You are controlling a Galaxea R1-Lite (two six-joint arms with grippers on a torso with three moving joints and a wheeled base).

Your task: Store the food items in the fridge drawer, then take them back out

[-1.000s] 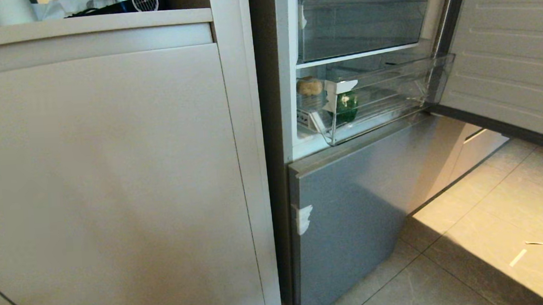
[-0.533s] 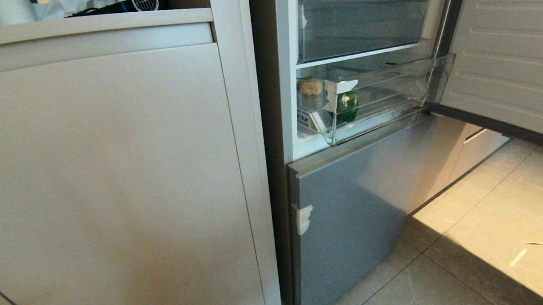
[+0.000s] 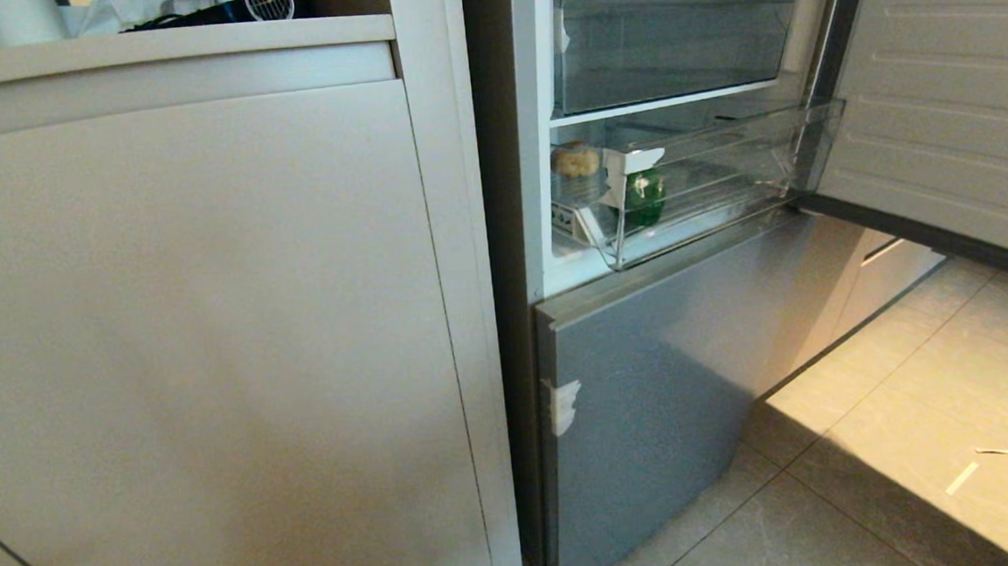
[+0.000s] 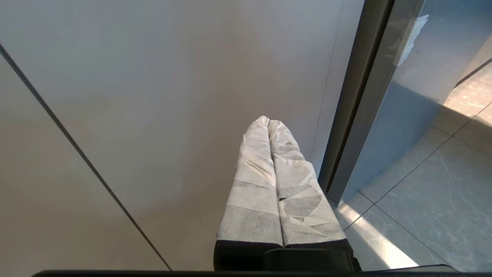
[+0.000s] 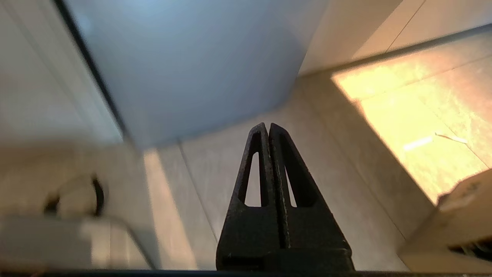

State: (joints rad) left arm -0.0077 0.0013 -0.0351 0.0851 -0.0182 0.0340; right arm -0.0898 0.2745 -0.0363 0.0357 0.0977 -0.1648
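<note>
The fridge drawer (image 3: 725,184), a clear plastic bin, stands pulled out of the open fridge. In it lie the food items: a tan potato (image 3: 575,161) at the back left and a dark green bell pepper (image 3: 643,197) near the front left corner. Neither gripper shows in the head view. My left gripper (image 4: 268,120), wrapped in white tape, is shut and empty, low in front of the beige cabinet door (image 4: 173,96). My right gripper (image 5: 268,125), black, is shut and empty, pointing at the floor tiles (image 5: 326,184) below the silver lower fridge door (image 5: 192,69).
The upper fridge door (image 3: 948,98) hangs open to the right. A second clear bin (image 3: 673,41) sits above the drawer. The beige cabinet (image 3: 192,337) fills the left. A white tape piece (image 3: 564,404) marks the lower door. A cardboard box corner (image 5: 457,215) stands on the floor.
</note>
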